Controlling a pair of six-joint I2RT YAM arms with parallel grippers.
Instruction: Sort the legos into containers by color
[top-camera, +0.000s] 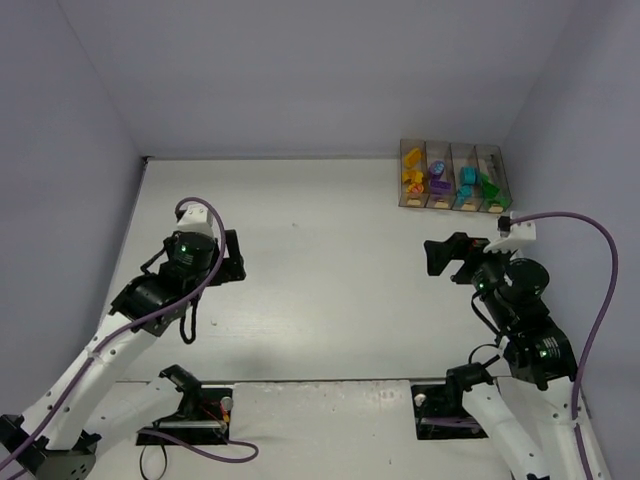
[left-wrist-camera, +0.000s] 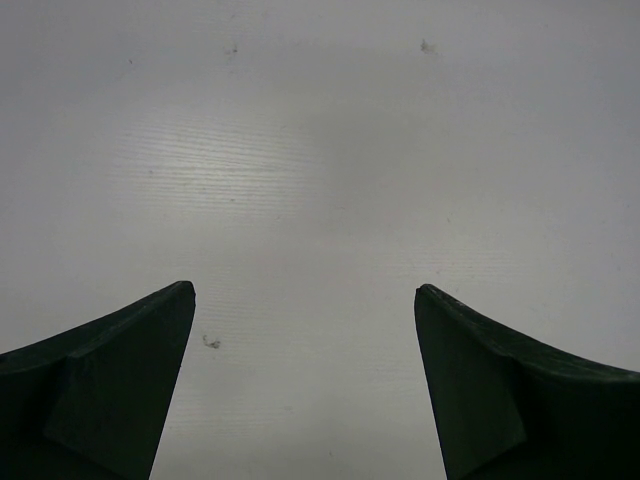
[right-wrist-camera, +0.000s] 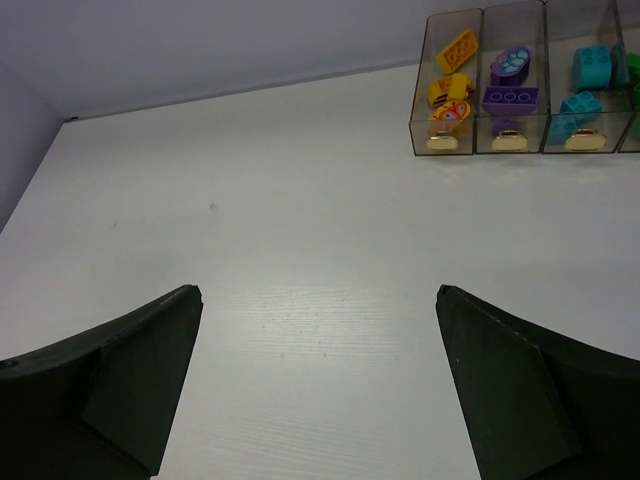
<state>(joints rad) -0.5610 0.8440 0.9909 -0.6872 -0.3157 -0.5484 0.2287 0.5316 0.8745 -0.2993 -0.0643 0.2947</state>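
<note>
Left gripper (left-wrist-camera: 302, 290): jaws spread wide, nothing between them, bare counter (left-wrist-camera: 320, 150) beneath. Right gripper (right-wrist-camera: 318, 292): jaws likewise wide apart and empty, facing left and toward the back edge. No loose brick shows on the counter. At the far right corner the containers (top-camera: 463, 150) hold the legos (top-camera: 440, 183), yellow, purple, teal and green, one colour per bin. Sorting appears complete. Risk: a further reach by the right gripper could nudge the bin row, spilling or mixing bricks.
</note>
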